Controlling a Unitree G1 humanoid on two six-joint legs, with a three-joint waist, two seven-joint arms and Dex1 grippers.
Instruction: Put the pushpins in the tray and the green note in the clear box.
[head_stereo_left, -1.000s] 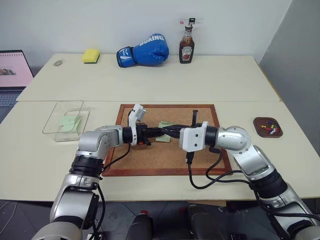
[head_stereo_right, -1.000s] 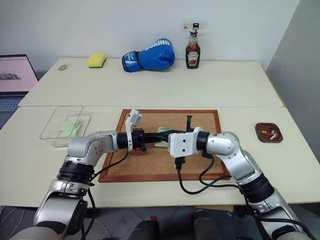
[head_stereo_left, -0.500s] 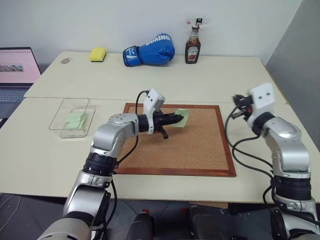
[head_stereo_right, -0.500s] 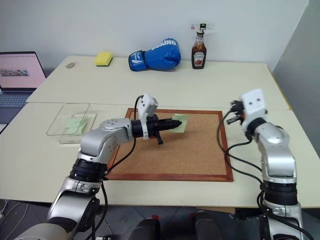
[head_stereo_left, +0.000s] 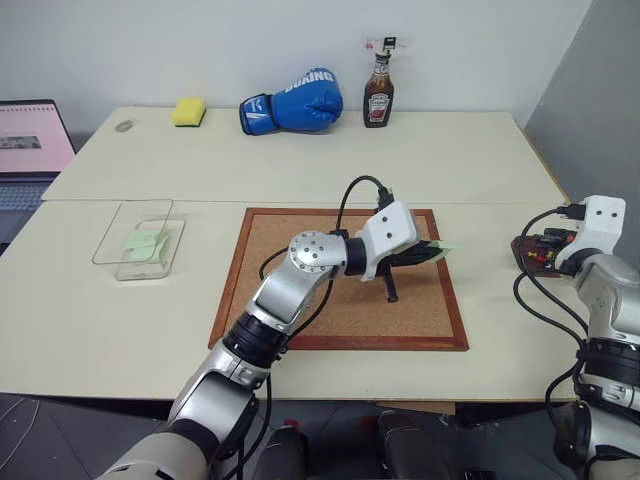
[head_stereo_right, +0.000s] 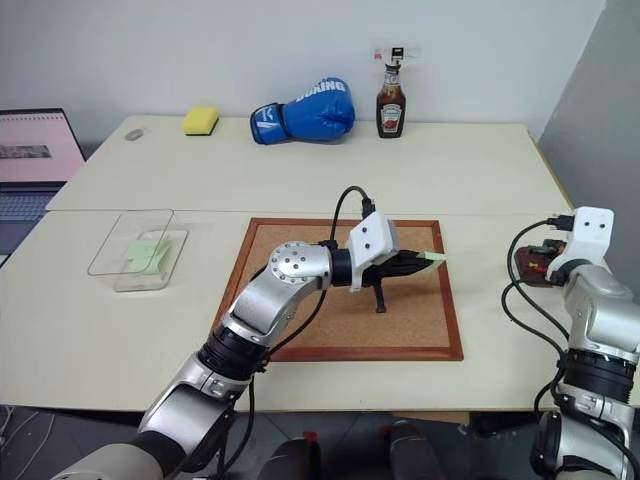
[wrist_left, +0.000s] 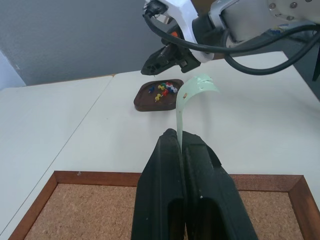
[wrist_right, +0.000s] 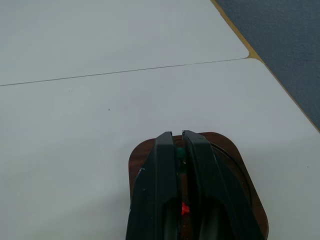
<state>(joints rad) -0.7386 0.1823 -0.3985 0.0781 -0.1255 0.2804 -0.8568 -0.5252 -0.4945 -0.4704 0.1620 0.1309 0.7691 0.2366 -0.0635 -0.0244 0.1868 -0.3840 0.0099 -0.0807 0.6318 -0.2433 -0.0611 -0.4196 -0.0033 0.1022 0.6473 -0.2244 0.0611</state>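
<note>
Two hands are clenched: your left hand pinches the green note over the corkboard's 3 o'clock edge; your right hand grips a green pushpin above the tray.

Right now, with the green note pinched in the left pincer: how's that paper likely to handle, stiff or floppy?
Likely floppy: in the left wrist view the green note stands up from the left pincer and curls over at its free end. Probably very light, since the thin slip holds that curl unsupported. It may flutter or bend in a fast swing toward the clear box, so a slow carry seems safer.
</note>
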